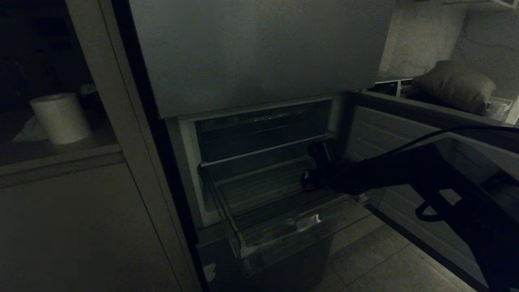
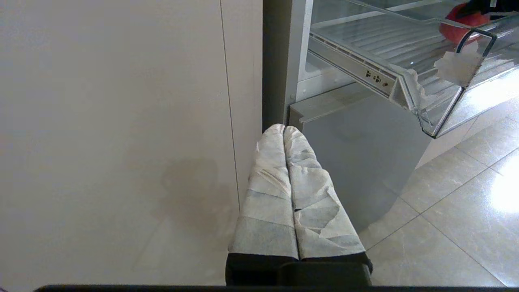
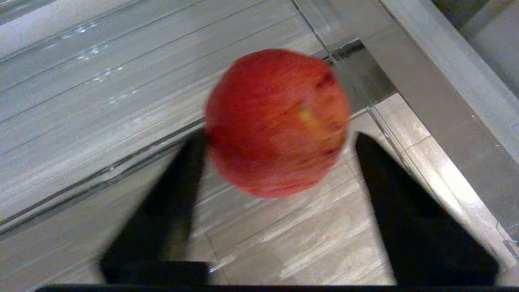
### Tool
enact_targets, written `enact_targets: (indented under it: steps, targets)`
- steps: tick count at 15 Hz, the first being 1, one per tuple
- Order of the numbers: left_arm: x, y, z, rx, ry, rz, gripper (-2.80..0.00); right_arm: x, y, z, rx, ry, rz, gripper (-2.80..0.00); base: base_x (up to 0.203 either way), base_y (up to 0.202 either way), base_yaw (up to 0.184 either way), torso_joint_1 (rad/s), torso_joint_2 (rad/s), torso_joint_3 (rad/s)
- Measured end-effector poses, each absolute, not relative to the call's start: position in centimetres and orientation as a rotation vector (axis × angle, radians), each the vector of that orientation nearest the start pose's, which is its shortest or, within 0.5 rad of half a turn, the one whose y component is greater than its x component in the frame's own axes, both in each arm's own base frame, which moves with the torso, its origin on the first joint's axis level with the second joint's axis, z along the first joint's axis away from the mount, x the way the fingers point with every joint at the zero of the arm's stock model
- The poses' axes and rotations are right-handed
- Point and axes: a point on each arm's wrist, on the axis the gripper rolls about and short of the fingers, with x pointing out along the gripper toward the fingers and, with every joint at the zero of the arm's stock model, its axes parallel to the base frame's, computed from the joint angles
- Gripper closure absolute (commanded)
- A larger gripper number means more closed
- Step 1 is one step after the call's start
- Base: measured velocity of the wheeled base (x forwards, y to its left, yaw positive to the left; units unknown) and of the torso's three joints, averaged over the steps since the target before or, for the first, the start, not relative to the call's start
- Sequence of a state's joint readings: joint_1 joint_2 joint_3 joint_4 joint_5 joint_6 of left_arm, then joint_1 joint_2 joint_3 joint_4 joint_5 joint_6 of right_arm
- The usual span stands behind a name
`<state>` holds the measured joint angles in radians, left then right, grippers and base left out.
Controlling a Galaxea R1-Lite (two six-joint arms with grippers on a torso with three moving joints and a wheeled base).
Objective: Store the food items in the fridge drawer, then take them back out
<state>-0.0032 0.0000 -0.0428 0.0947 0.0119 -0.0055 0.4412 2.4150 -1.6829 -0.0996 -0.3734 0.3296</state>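
Item one: fridge drawer (image 1: 284, 227), clear plastic, ribbed floor, pulled out below a darker bin (image 1: 259, 129), with the fridge door (image 1: 425, 129) swung open on my right.

Item two: one red apple (image 3: 277, 121), round and smooth, at the drawer's right side near its side wall; whether it rests on the ribbed floor I cannot tell (only this one piece shows).

Item three: my right claw (image 3: 279, 170), reaching into the drawer from the right, fingers (image 3: 409, 211) spread to either side of the apple; a gap shows on one side, the other finger meets its edge.

Item four: my left claw (image 2: 286, 134), wrapped fingertips pressed together, holding nothing, parked low beside the cabinet panel (image 2: 121, 121), left of the fridge.
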Motion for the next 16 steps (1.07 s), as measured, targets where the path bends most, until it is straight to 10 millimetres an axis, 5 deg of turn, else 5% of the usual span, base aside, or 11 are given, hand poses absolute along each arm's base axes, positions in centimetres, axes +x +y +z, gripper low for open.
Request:
enact_targets:
  steps: [6, 16]
  targets:
    - [-2.6, 0.0, 7.8, -0.005, 0.052, 0.009, 0.0, 44.4, 20.3, 8.2, 0.069, 0.571, -0.033, 0.0, 0.0, 0.0, 0.0, 0.0, 0.0, 0.0]
    - [-2.6, 0.0, 7.8, -0.006, 0.052, 0.009, 0.0, 41.7, 19.4, 16.4, 0.113, 0.462, -0.007, 0.0, 0.0, 0.0, 0.0, 0.0, 0.0, 0.0]
